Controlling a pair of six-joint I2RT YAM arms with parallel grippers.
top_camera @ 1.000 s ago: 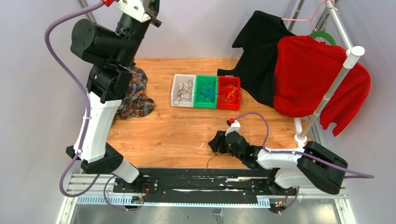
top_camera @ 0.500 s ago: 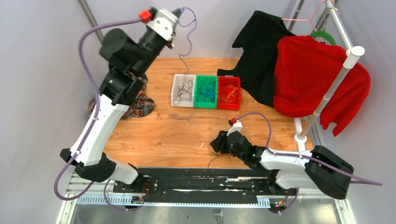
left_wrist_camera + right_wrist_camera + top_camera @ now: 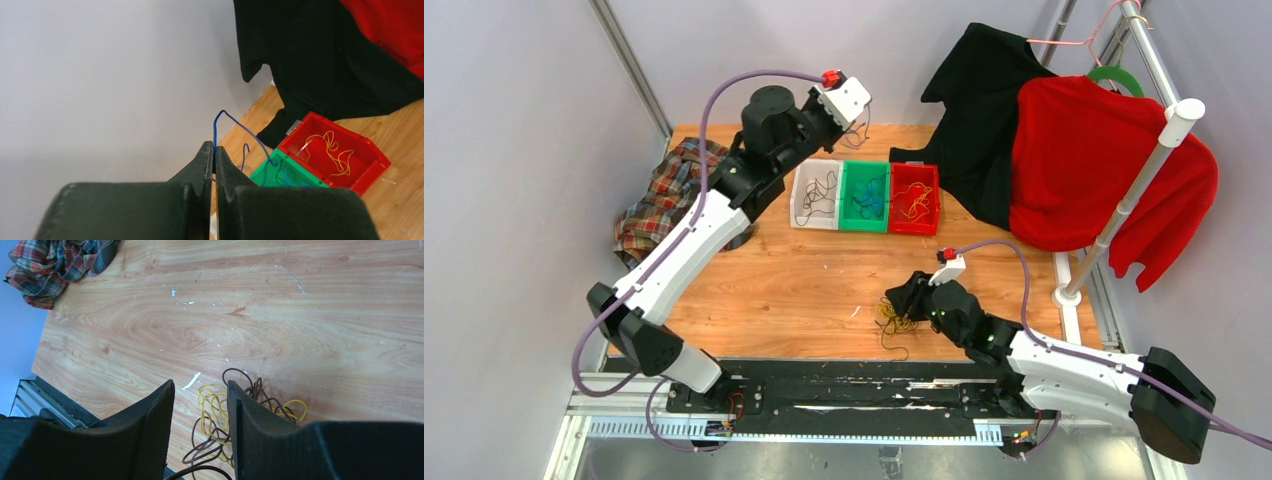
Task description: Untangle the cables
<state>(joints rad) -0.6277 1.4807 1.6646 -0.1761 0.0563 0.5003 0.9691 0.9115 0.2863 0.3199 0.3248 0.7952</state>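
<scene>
Above three bins (image 3: 841, 195), the left end effector (image 3: 213, 160) pinches one blue cable (image 3: 215, 130); the right end effector (image 3: 200, 384) stands spread.

We get bare table (image 3: 774, 285) at 8 o'clock, passable. Bins (image 3: 867, 197) block 12, plaid cloth (image 3: 656, 198) 10, hanging clothes (image 3: 1064, 150) 2, tangle (image 3: 891, 322) 6.

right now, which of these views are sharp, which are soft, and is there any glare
top external view: even light, no glare, soft shadows on the table, all sharp. left wrist view: the left end effector is soft up close, the blue cable and red bin crisp. right wrist view: the right end effector is dark and soft, the cables and the table sharp.
</scene>
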